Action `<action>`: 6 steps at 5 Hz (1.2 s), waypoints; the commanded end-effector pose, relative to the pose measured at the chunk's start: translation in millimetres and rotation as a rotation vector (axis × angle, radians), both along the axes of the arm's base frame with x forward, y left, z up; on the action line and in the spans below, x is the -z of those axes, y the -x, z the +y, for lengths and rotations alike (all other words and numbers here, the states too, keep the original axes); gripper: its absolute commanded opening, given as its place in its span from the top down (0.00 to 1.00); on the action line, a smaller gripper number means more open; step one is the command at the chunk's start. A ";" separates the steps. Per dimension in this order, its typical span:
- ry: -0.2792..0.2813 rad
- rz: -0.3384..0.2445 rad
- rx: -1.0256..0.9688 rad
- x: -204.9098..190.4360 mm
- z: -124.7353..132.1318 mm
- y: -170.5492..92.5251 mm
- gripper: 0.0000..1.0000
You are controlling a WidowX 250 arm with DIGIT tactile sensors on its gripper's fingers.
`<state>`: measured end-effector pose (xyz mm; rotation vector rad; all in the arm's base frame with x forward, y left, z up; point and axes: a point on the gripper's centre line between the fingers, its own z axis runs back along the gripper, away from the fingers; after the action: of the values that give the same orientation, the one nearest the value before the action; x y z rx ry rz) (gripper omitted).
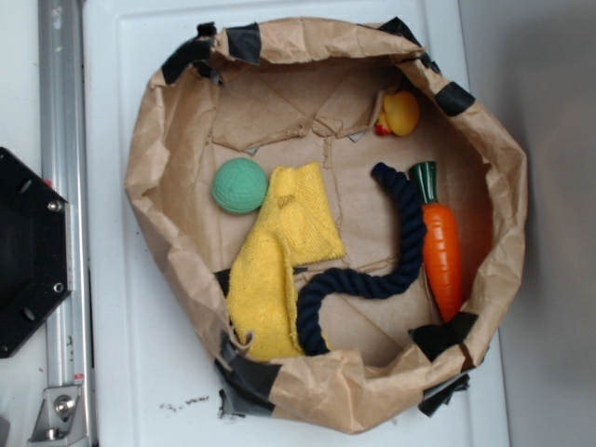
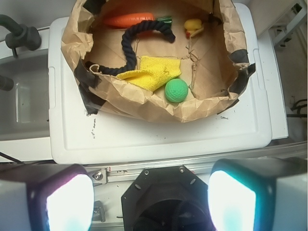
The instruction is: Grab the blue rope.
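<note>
Basically nothing done yet: the blue rope (image 1: 396,265) lies untouched in an S-curve on the floor of the brown paper bin (image 1: 149,168), between the yellow cloth (image 1: 279,261) and the orange toy carrot (image 1: 443,256), its lower end just beside the cloth; the whole approach, descent and grasp are left, as I judge it. Gripper (image 2: 150,199) hangs well back from the bin, jaws wide apart, holding nothing; exterior view doesn't show it at all, and in the wrist view the bin's near wall cuts off part of the cloth; green ball (image 1: 240,185) and small yellow duck (image 1: 401,114) sit clear of the rope.
</note>
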<state>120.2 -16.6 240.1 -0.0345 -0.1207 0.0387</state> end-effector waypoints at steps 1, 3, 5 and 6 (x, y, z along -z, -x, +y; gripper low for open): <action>0.014 -0.236 -0.109 65.7 23.5 -102.7 0.00; 0.031 -0.210 -0.173 122.8 10.0 -175.8 0.00; 0.011 -0.059 -0.075 187.3 -44.6 -194.0 0.00; 0.002 0.013 -0.019 215.8 -73.3 -186.5 0.00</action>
<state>304.4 -78.9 19.0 -0.0212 -0.0785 0.0700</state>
